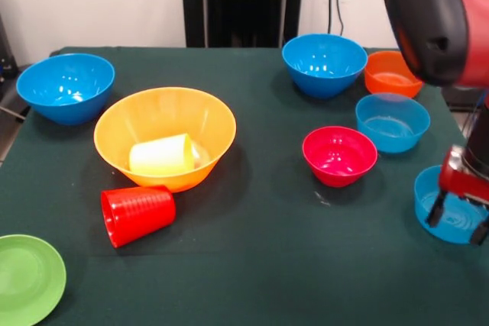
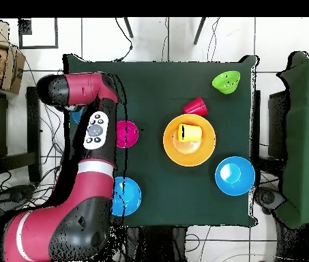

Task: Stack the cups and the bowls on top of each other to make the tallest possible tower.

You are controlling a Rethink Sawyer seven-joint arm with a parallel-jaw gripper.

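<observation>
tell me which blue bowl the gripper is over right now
The pale blue bowl at the table's edge, right under the gripper. The other pale blue one sits beside the pink bowl.

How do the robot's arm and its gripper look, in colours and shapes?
The arm is thick and rounded, with glossy red shells and black joints. One link carries a pale grey oval panel with small buttons. The gripper has a red block body and two short dark fingers. No loose cables show on the arm.
</observation>
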